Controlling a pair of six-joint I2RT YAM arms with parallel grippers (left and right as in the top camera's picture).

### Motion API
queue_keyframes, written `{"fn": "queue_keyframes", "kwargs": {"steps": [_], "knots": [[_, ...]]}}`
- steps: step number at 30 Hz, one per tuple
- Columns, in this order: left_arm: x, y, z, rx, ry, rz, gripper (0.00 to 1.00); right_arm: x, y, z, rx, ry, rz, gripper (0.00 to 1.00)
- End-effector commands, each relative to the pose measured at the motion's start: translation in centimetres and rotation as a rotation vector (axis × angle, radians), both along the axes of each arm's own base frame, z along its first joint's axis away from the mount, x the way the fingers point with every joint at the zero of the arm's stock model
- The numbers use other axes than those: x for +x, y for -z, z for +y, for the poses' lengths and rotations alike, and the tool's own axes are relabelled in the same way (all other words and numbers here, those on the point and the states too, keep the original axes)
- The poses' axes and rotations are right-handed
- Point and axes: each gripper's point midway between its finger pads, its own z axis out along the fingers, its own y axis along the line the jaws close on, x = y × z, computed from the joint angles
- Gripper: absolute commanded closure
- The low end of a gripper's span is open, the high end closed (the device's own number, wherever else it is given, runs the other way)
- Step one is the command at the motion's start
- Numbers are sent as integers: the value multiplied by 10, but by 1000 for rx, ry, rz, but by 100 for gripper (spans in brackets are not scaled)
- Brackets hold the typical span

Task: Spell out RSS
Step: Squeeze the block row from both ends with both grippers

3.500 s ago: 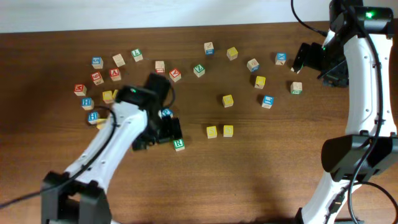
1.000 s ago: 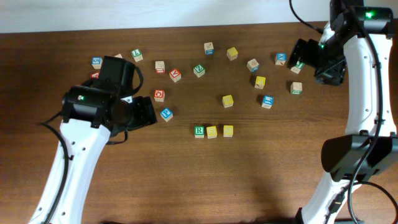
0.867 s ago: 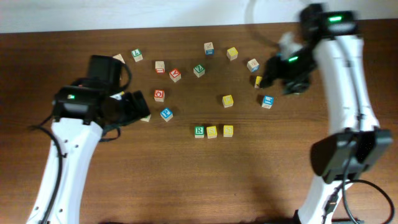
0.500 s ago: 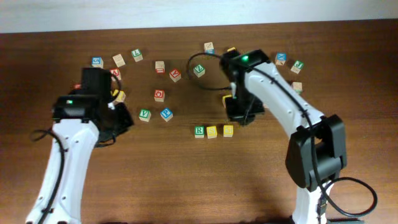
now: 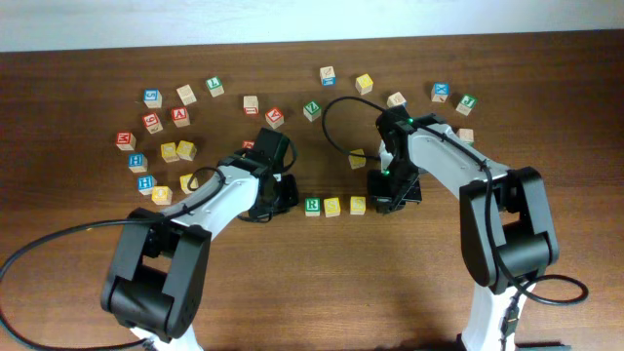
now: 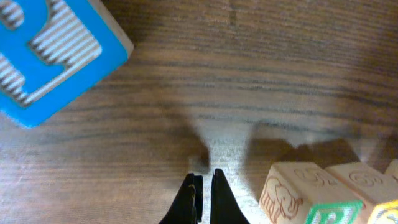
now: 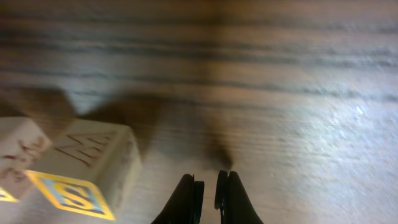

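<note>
Three cubes stand in a row at the table's middle: the white R cube [image 5: 312, 206] with green letter, then a yellow cube [image 5: 332, 207] and a second yellow cube [image 5: 358, 205]. My left gripper [image 5: 291, 199] rests low just left of the R cube, shut with nothing in it. In the left wrist view its tips [image 6: 203, 186] hover over bare wood, with the R cube [image 6: 298, 193] at lower right. My right gripper [image 5: 382, 204] sits just right of the row, shut and empty [image 7: 208, 186], beside the end yellow cube [image 7: 87, 168].
Loose letter cubes lie scattered across the far half: a cluster at far left [image 5: 156, 125], some along the back [image 5: 364, 83], others at back right [image 5: 441, 93]. One yellow cube [image 5: 357, 157] sits behind the right arm. A blue cube [image 6: 43, 50] lies near the left gripper.
Both arms have swung in from the sides and come down at either end of the row. Both grippers have gone from open to shut.
</note>
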Motion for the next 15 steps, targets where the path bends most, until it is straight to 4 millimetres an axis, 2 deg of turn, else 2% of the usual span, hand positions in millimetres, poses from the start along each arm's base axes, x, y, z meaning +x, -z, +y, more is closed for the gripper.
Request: {"fn": "queue_keyframes", "kwargs": {"steps": [1,6,10,15], "knots": [[-1,7,-6,-29,-8,21,100,1,-6,22,126,2,-2,96],[2,4,-15,-77,2,12,100,-3,2,45,139,-63,-12,96],[1,3,-19,-97,7,17,100,-1,2,51,149,-73,-31,96],[-3,2,-29,-117,34,20,100,-4,2,67,158,-121,-52,96]]}}
